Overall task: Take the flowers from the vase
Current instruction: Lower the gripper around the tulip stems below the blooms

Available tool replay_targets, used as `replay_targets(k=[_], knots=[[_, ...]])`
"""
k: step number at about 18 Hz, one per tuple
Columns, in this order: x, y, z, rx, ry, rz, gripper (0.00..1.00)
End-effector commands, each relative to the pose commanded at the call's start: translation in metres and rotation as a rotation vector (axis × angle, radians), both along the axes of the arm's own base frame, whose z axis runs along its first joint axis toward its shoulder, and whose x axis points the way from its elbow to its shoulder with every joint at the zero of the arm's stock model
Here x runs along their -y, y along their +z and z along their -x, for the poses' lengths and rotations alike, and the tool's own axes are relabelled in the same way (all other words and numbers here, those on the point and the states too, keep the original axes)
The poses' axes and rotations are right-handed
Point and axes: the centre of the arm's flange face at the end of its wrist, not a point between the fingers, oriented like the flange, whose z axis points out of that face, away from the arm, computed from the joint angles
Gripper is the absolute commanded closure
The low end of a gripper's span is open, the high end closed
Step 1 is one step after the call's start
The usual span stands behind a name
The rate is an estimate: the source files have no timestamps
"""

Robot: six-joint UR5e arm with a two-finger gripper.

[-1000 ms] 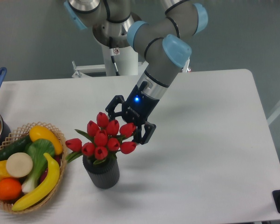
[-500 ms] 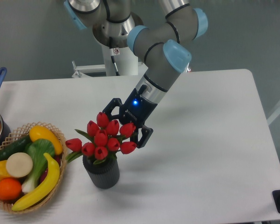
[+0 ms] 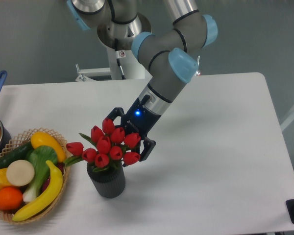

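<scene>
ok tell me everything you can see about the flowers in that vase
The flowers are a bunch of about nine red tulips with closed, glossy, artificial-looking heads and green leaves, one bloom poking out left. Their stems are hidden inside the vase, a dark grey ribbed cup on the white table, beside the wicker basket. The bunch stands roughly upright. The gripper sits right behind the blooms, fingers spread around them; whether it touches them I cannot tell.

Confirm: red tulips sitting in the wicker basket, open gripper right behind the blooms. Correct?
Not quite. The fixed camera shows the tulips standing in the dark ribbed vase, not the wicker basket, which holds fruit and vegetables. The gripper is open behind the blooms, as you said.
</scene>
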Motion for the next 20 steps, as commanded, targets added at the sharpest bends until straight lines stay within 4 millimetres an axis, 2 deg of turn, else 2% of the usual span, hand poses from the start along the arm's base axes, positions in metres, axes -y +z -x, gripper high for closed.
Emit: replay_targets(k=[15, 20], knots=[[-0.008, -0.012, 0.000, 0.077, -0.011, -0.045, 0.00], [-0.009, -0.010, 0.001, 0.073, -0.012, -0.048, 0.02]])
